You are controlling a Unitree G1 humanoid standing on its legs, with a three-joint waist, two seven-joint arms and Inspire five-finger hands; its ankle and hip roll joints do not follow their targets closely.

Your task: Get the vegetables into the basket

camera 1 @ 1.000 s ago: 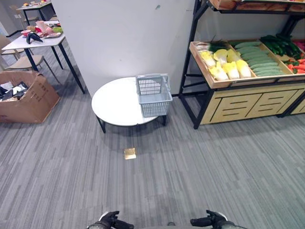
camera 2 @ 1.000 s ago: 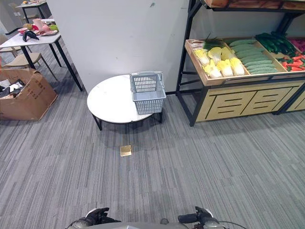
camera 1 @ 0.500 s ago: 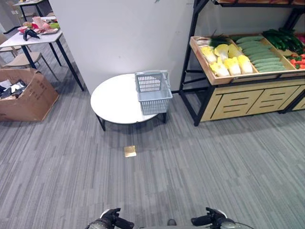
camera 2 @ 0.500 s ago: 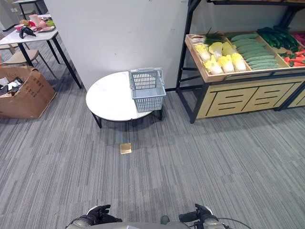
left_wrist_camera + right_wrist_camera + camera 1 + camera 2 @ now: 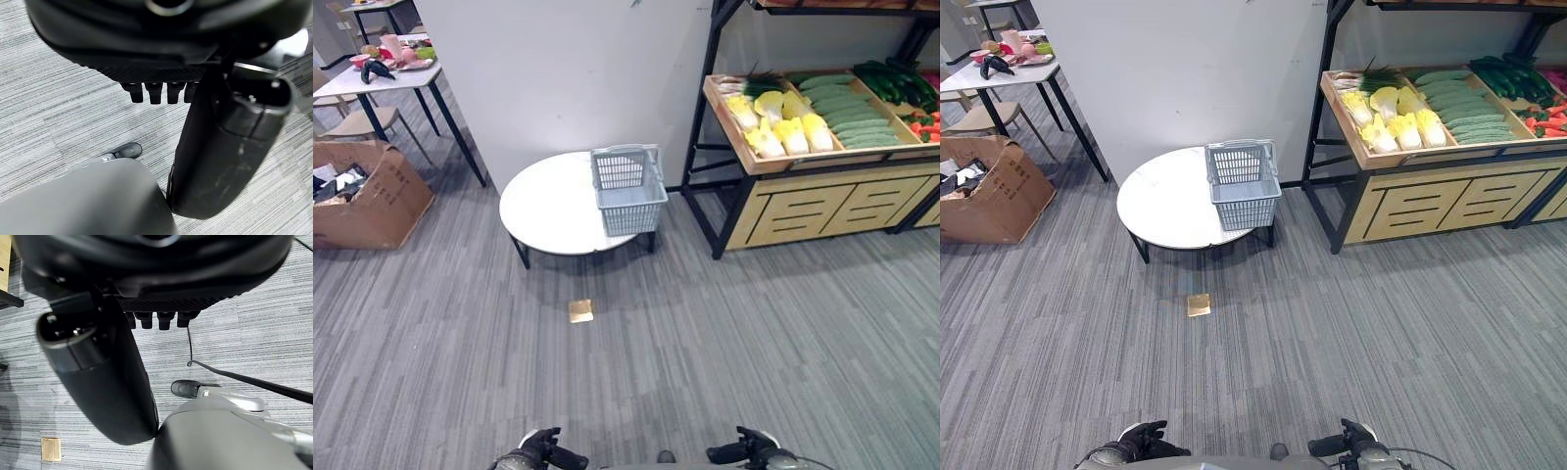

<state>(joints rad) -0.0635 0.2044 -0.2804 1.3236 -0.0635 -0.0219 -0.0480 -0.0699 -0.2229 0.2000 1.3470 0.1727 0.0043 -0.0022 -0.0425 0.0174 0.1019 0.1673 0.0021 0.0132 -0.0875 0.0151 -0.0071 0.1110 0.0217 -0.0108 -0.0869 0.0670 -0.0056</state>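
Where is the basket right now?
In the left eye view the grey basket stands on the right edge of the round white table, before the white wall and just left of the vegetable rack.

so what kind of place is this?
Probably a mock grocery set in an office: a wooden produce stand of vegetables, a grey basket on a round white table, and a cardboard box.

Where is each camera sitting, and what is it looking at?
Left eye view: on the head, looking down at the basket on the round table; both hands at the bottom edge.
Right eye view: same scene, slightly shifted.
Left wrist view: on the left wrist, left hand over carpet.
Right wrist view: right hand over carpet; shares the gold floor plate with the eye views.
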